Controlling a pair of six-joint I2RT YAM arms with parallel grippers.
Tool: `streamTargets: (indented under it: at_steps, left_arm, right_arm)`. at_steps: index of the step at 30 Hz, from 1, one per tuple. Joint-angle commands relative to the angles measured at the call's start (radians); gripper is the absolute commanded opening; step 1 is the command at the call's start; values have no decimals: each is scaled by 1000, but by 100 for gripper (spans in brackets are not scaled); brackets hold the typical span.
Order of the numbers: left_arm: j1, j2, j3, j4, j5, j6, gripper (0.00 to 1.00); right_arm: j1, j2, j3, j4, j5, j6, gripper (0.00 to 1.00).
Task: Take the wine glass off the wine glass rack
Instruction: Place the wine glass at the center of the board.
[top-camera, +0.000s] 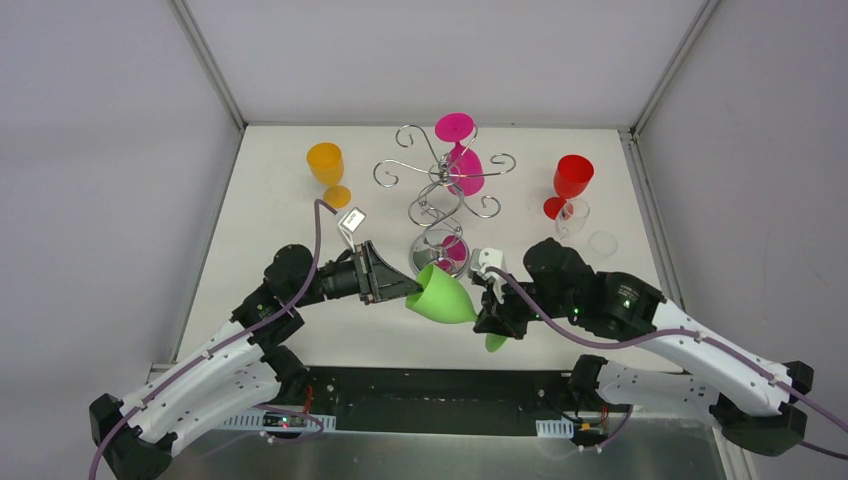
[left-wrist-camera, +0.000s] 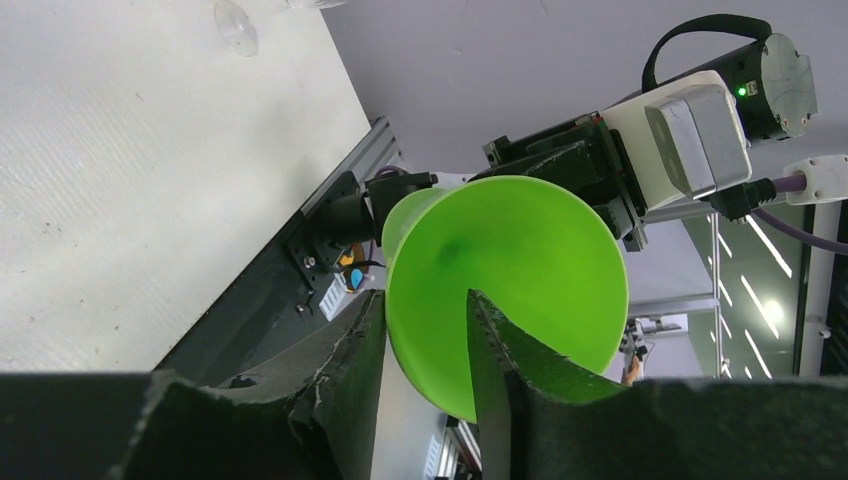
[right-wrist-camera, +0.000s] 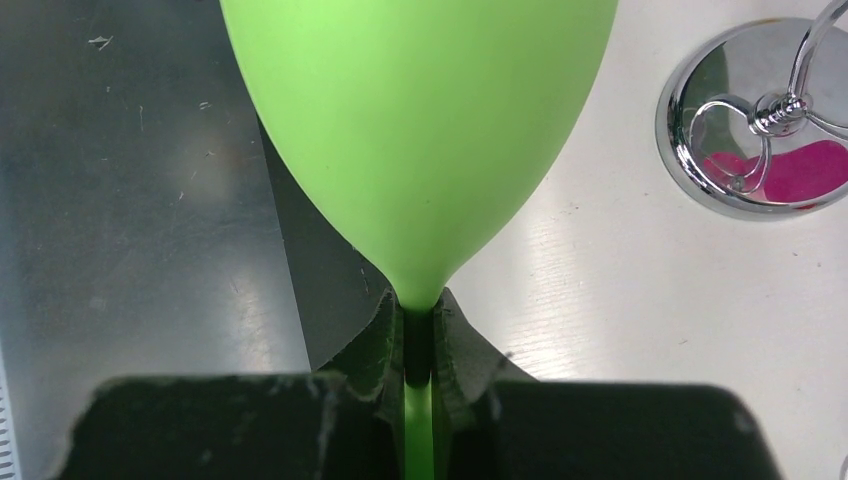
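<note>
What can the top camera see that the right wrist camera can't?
Only the top view: the orange glass, the red glass, and a pink glass on the wine glass rack. Both: the right end effector clamped on the green wine glass at its thin stem, the green bowl and the rack's shiny round base.

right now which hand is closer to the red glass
Right. The right hand, holding the green glass by its stem, sits nearer the robot and left of the red glass; the left hand, at the green rim, is farther left, beyond the rack.
</note>
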Motion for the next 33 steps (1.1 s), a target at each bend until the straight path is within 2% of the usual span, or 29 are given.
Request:
streamTargets:
  at_steps: [1, 13, 17, 24, 27, 29, 31, 33]
  left_arm:
    - [9, -1, 0, 55, 38, -4, 33]
    - [9, -1, -1, 63, 58, -3, 12]
    - [9, 6, -2, 71, 68, -2, 0]
    - [9, -3, -7, 71, 72, 2, 0]
    - [9, -11, -3, 44, 65, 14, 0]
    - [9, -16, 1, 23, 61, 26, 0]
    - [10, -16, 10, -11, 55, 38, 0]
    - [9, -15, 25, -48, 44, 56, 0]
  right_arm:
    - [13, 4, 50, 58, 24, -4, 0]
    - [15, 10, 52, 81, 67, 11, 0]
    - [16, 15, 53, 98, 76, 20, 0]
    - [16, 12, 53, 116, 127, 40, 1]
    - [15, 2, 50, 117, 141, 48, 23]
    - [16, -11, 42, 121, 146, 47, 33]
    - [15, -25, 36, 122, 164, 51, 42]
    - [16, -42, 31, 118, 179, 50, 47]
